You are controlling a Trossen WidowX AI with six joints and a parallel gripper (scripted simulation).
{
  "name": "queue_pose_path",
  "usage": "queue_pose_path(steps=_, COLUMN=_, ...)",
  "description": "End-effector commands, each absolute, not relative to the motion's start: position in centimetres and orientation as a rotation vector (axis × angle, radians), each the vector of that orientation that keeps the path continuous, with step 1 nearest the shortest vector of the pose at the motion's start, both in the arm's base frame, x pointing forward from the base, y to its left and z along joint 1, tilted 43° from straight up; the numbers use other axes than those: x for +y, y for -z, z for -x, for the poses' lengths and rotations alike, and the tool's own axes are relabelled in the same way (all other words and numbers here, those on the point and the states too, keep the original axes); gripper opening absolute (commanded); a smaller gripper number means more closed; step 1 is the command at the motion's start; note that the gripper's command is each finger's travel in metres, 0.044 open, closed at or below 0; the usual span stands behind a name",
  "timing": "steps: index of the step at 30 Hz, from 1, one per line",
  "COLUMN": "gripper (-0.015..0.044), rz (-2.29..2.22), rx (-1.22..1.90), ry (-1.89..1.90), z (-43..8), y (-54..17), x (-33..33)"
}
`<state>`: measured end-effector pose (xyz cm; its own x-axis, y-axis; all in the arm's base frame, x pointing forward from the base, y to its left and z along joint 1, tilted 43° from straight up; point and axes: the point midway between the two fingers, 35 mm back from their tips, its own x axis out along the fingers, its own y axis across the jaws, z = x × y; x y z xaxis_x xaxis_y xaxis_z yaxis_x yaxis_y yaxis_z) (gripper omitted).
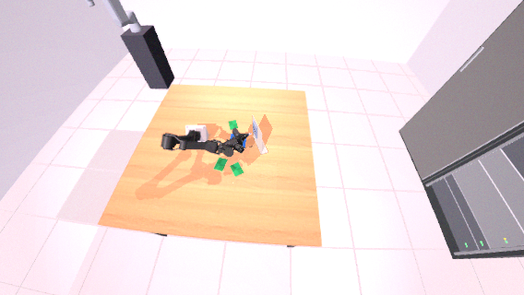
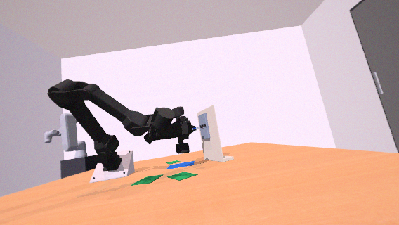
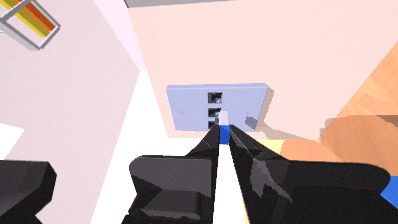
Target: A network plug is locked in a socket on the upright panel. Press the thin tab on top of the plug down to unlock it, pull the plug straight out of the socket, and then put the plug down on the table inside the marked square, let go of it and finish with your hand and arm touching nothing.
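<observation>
The plug (image 2: pixel 194 129) (image 3: pixel 224 134) has a blue body and a clear front end. My gripper (image 1: pixel 248 135) (image 2: pixel 192 129) (image 3: pixel 223 129) is shut on its blue body. The clear end points at the blue-grey socket plate (image 2: pixel 205 133) (image 3: pixel 190 107) on the upright panel (image 1: pixel 261 140) (image 2: pixel 215 140) (image 3: pixel 300 50). The plug appears out of the socket, a little in front of the plate, with its shadow beside it. Dark socket openings show on the plate. The thin tab cannot be made out. The blue square (image 1: pixel 244 142) (image 2: pixel 180 164) (image 3: pixel 391 194) lies flat on the table below the gripper.
Three green squares lie on the table, one (image 1: pixel 232 124) (image 2: pixel 173 162) on the far side and two (image 1: pixel 220 164) (image 1: pixel 236 169) (image 2: pixel 147 180) (image 2: pixel 182 176) on the near side. The panel's foot (image 2: pixel 228 158) rests on the table behind it. The wrist camera housing hangs below the gripper.
</observation>
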<state>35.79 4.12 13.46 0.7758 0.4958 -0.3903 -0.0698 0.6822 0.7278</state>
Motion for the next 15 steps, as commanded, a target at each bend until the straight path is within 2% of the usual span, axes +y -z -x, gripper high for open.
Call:
queue_pose_path(steps=1, gripper=0.0000, rz=-0.756, rx=0.606, ry=-0.347, z=-35.48, y=-13.74, x=4.12)
queue_pose_path(steps=15, gripper=0.0000, rz=-0.756, rx=0.607, ry=-0.347, z=-34.76, y=-13.84, x=3.92)
